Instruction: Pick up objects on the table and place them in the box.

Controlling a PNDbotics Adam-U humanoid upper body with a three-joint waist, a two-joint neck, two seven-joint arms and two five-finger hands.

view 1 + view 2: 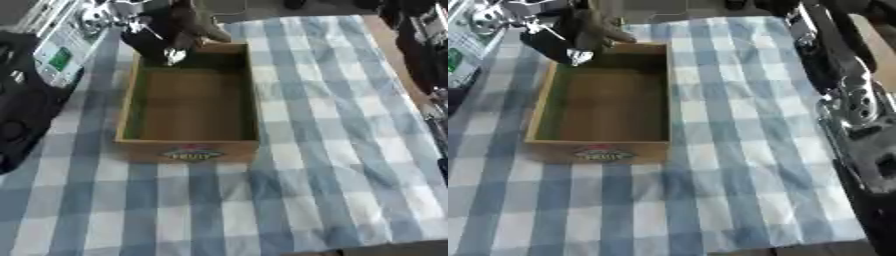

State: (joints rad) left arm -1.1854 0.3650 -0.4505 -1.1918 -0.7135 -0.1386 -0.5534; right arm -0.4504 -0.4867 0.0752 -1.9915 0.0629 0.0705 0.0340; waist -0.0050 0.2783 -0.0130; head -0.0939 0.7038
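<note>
On the blue-and-white checked tablecloth (350,165) sits the shallow open wooden box (129,100) with a red-and-green fruit label on its near wall. Above its far left corner hangs the robot's left hand (166,37), black with silver joints, its brownish fingers holding nothing visible. Along the right edge runs the right arm (846,95), its hand hidden.

The only lettering I can find is on the near outer wall of the wooden box (188,151): a red and dark oval label (192,152) with a word in pale capitals that seems to read "FRUIT", though it is too blurred to be sure. Nothing else on the desk carries readable text.
</note>
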